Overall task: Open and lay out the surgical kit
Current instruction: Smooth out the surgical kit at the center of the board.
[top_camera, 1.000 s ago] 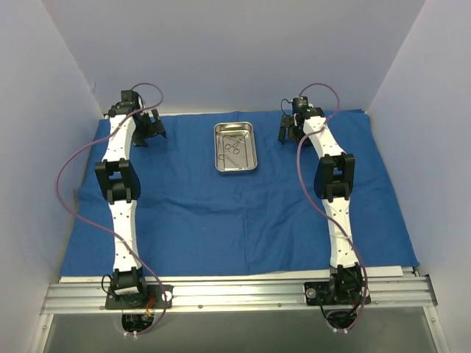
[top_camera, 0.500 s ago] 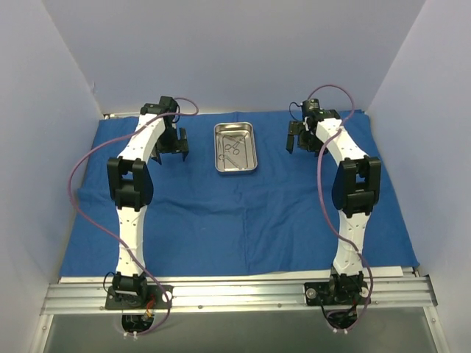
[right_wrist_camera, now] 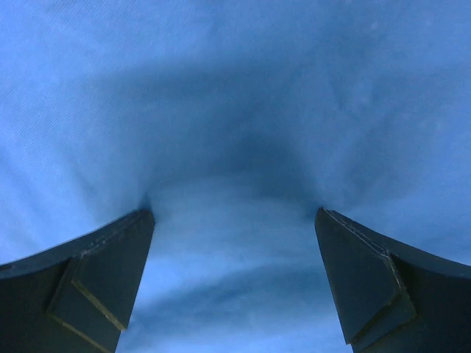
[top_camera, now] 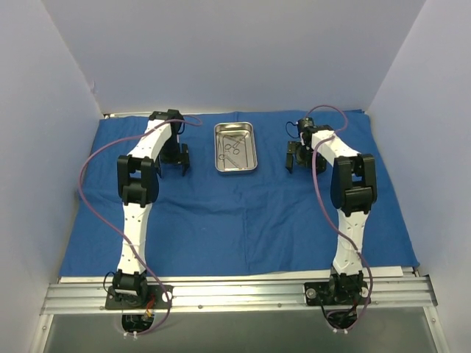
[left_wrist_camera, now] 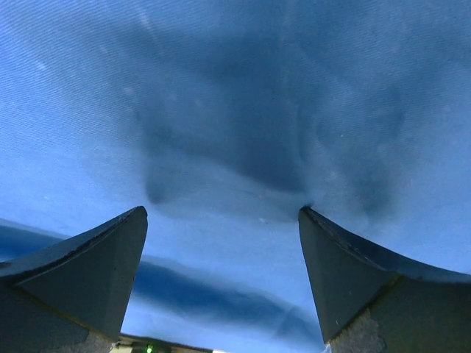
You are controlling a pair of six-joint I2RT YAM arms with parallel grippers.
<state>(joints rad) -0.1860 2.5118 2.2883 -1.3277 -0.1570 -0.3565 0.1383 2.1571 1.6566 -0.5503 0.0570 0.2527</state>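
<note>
The blue cloth (top_camera: 243, 213) lies spread flat over the table. The steel tray (top_camera: 235, 170) sits on it toward 12 o'clock, midway between the arms. Small scissor-like instruments (top_camera: 232, 145) lie inside the tray, too small to count. The left gripper (top_camera: 175, 158) is at 9 o'clock from the tray and the right gripper (top_camera: 300, 156) at 3 o'clock, each near it but apart. Both have jaws spread wide with nothing between them, tips down at the cloth, which creases around them
</note>
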